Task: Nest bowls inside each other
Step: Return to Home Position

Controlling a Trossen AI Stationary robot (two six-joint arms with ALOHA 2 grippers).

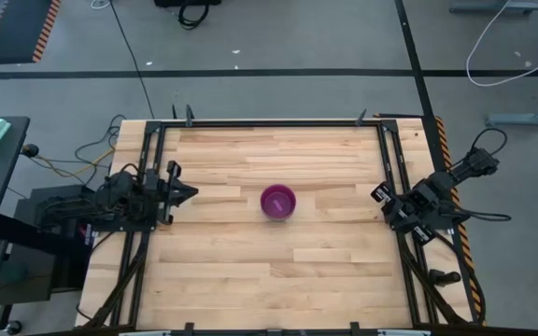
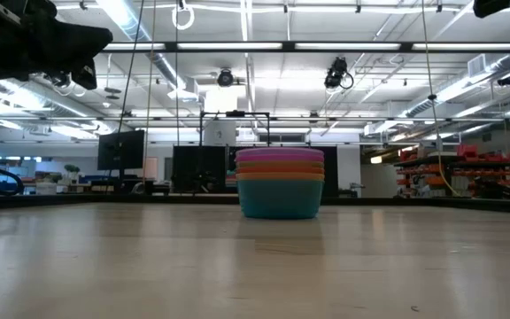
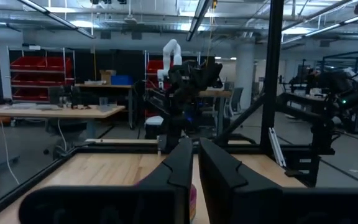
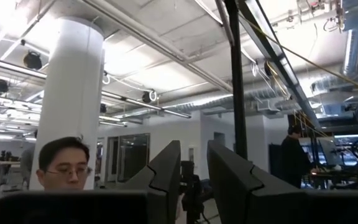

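Observation:
The bowls stand as one nested stack [image 1: 277,202] at the table's middle, resting on the bottom bowl's base. From above only the purple top bowl shows. In the low view the stack [image 2: 280,182] shows purple, pink-red and orange rims above a blue-green bottom bowl; I cannot pick out other colours. My left gripper [image 1: 191,193] [image 3: 196,152] is shut and hovers at the table's left edge, pointing at the stack. My right gripper [image 1: 379,194] [image 4: 194,155] is at the right edge, tilted upward with its fingers a little apart. Neither touches a bowl.
Black frame rails [image 1: 388,159] run along the table's left, right and far edges. Bare wood [image 1: 278,271] lies on every side of the stack. A person [image 4: 64,165] shows beyond the table in the right wrist view. The left arm's base and cables [image 1: 73,210] sit off the left edge.

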